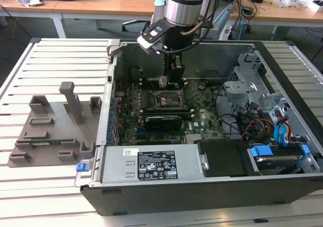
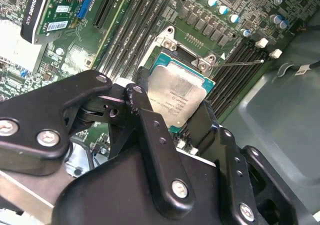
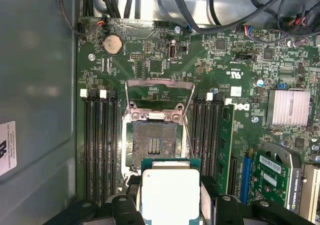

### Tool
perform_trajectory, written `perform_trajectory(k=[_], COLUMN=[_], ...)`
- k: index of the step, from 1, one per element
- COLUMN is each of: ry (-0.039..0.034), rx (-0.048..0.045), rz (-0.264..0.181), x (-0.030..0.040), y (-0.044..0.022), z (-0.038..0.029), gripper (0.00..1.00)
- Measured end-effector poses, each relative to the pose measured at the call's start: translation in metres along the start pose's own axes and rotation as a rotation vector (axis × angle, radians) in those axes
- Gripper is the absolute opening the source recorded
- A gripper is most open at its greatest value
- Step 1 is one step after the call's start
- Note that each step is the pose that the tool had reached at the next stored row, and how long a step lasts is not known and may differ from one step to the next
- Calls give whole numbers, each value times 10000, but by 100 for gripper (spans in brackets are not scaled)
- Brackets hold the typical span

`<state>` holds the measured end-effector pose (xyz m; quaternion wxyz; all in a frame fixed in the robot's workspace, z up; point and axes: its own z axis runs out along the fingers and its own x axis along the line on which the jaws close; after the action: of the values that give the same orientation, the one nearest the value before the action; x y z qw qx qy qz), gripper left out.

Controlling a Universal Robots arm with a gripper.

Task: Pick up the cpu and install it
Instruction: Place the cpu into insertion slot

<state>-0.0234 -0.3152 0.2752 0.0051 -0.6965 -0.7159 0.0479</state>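
Note:
The cpu [image 3: 170, 190] is a flat square chip with a pale silver top and a green edge, and my gripper [image 3: 170, 205] is shut on it. The black fingers [image 2: 145, 110] press on two opposite sides of the cpu [image 2: 180, 96]. It hangs just above the motherboard, beside the open socket [image 3: 154, 145], whose bare contact field is exposed and whose metal load frame [image 3: 159, 92] is swung up. In the exterior view the gripper [image 1: 169, 79] reaches down into the open computer case [image 1: 116, 60], right over the socket [image 1: 169, 100].
Memory slots [image 3: 100, 145] flank the socket on both sides. A graphics card [image 1: 162, 120] lies nearer the power supply [image 1: 151, 164]. Drive bays and cables [image 1: 262, 116] crowd the exterior view's right. A grey fixture plate [image 1: 50, 128] sits on the slatted table at that view's left.

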Motion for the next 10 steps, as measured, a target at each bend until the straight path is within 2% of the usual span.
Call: perform_trajectory(k=[6, 10], ry=[0, 0], rx=[1, 3], rz=[6, 7], x=[1, 4], y=[27, 46], z=[31, 80], gripper=[55, 55])
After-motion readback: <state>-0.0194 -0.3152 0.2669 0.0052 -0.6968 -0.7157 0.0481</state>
